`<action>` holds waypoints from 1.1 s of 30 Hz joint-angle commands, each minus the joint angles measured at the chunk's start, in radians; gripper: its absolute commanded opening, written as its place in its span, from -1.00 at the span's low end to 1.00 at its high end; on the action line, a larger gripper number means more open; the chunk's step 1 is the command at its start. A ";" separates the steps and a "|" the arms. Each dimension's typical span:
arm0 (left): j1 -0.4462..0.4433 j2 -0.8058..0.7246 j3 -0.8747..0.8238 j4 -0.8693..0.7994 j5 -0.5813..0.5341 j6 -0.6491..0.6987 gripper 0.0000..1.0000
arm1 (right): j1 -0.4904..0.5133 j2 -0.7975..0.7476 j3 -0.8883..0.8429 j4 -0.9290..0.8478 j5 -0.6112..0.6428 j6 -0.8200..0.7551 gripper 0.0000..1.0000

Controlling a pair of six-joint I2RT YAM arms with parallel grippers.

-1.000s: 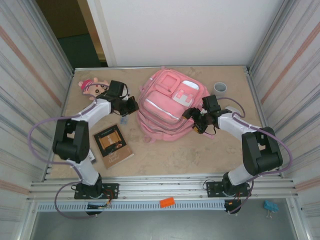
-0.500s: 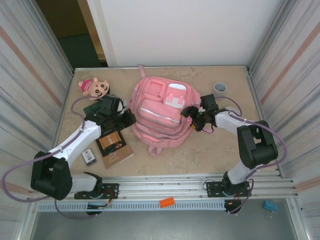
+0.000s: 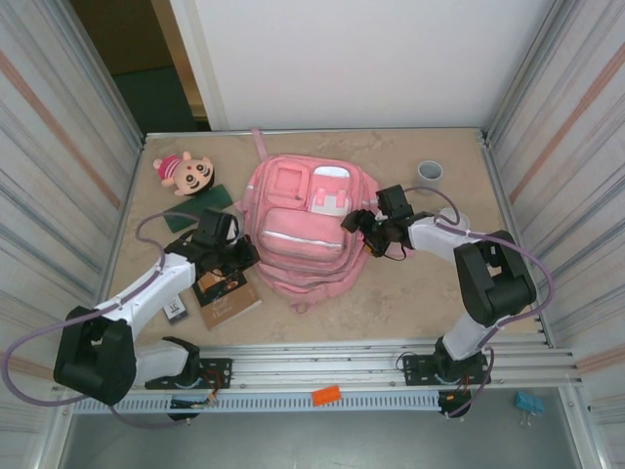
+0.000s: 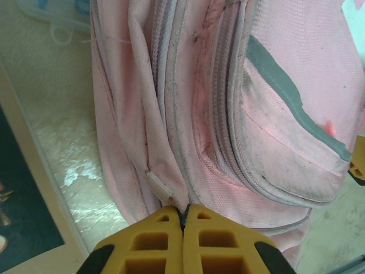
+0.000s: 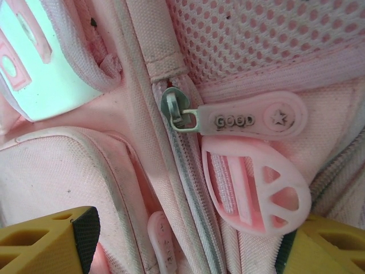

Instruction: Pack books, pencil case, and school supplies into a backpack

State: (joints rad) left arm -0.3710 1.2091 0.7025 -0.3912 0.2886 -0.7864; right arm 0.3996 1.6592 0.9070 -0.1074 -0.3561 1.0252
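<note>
The pink backpack [image 3: 298, 220] lies flat mid-table, front pockets up. My left gripper [image 3: 249, 256] is at its left edge, its yellow fingers [image 4: 157, 240] shut on a fold of the backpack's fabric [image 4: 188, 142], beside a white zip tab [image 4: 159, 185]. My right gripper [image 3: 359, 230] is at the backpack's right side, open, its fingers [image 5: 51, 240] straddling a zip line and the "GOOD" zip pull [image 5: 251, 120]. The brown book [image 3: 223, 293] lies under my left arm. The dark green pencil case [image 3: 200, 207] lies behind it. A small black-and-white card [image 3: 176, 308] sits left of the book.
A pink-capped plush doll [image 3: 181, 171] lies at the back left and a grey cup [image 3: 430, 173] stands at the back right. Ribbed metal walls close in both sides. A pale blue piece [image 4: 48, 11] lies on the table near the backpack's edge.
The backpack has slid left and towards the front, turning as it went. My left gripper moved with it, back towards the book, and my right gripper followed it leftward.
</note>
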 commanded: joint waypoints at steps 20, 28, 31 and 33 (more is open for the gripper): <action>-0.019 -0.238 0.216 -0.150 -0.114 0.681 0.30 | 0.003 -0.503 -0.045 -0.293 0.229 -0.200 0.61; -0.020 -0.108 0.331 -0.105 0.028 1.100 0.39 | -0.050 -0.663 -0.055 -0.357 0.256 -0.314 0.59; -0.023 -0.082 0.304 -0.034 0.082 1.202 0.36 | -0.067 -0.705 -0.034 -0.386 0.258 -0.373 0.56; -0.027 -0.067 0.291 0.008 0.094 1.231 0.34 | -0.073 -0.716 -0.025 -0.401 0.267 -0.410 0.56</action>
State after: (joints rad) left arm -0.3885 1.1320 1.0061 -0.4644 0.3077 0.2852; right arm 0.3336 0.9703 0.8574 -0.4541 -0.1173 0.7120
